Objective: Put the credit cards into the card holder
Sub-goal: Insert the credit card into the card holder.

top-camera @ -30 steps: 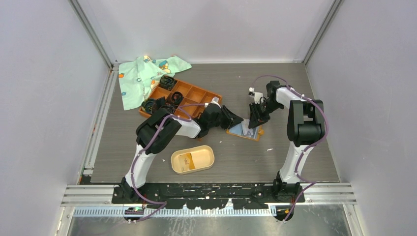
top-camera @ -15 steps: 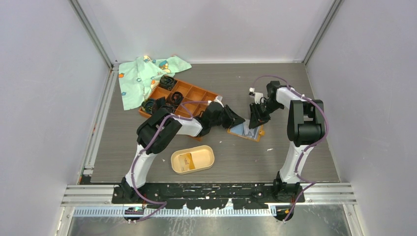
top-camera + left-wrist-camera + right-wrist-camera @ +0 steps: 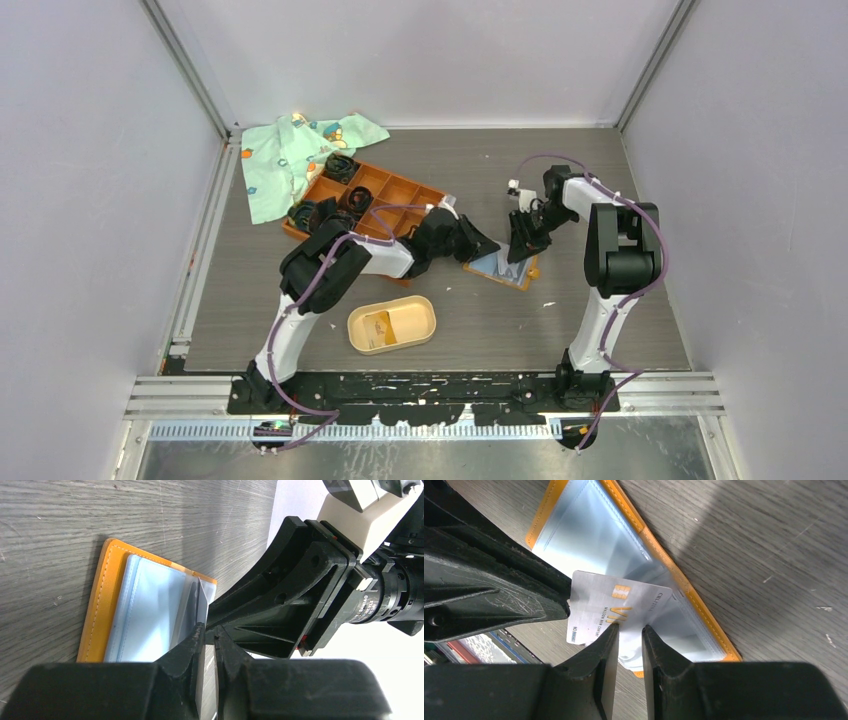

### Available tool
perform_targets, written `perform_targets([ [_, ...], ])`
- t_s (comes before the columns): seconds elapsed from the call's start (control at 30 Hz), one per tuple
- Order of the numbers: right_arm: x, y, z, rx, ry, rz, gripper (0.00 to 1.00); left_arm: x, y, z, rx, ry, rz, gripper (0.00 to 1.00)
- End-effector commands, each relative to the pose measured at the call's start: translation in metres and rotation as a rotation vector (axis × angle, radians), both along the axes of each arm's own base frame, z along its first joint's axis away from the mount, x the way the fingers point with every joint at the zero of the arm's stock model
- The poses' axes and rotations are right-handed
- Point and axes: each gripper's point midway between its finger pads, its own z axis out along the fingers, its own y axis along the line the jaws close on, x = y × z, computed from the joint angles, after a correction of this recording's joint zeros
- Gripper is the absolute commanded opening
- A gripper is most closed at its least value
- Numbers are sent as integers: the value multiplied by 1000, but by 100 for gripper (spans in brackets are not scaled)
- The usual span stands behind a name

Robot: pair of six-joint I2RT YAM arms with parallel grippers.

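Pulling credit card [image 3: 624,600] from wallet [image 3: 95,625] — left gripper [image 3: 209,630] jaws pinch it; right gripper [image 3: 628,630] jaws narrow, hold unclear. Next — card holder [image 3: 412,322], 8 o'clock.

I've no room over the wallet [image 3: 498,268]: the left gripper [image 3: 484,244] and right gripper [image 3: 519,248] stand nose to nose above it, nearly touching. The left forearm [image 3: 385,258] lies just in front of the tray [image 3: 400,190] and blocks that side. Bare table [image 3: 500,320] lies open between the wallet and the card holder [image 3: 400,344], and to the holder's right.
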Motion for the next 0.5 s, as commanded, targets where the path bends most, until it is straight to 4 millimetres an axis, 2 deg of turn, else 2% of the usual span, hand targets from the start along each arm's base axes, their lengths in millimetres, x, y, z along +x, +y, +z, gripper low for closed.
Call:
perform_targets([
  [0.0,12,-3,7,29,-33,-14,29,-12,-21,24,-68,-65,-81,12],
  [0.13,12,-4,11,56,-33,-17,29,-14,-25,29,-97,-80,-95,11],
  [0.47,15,-10,37,195,-76,-53,31,-18,-27,27,-89,-93,-116,9],
])
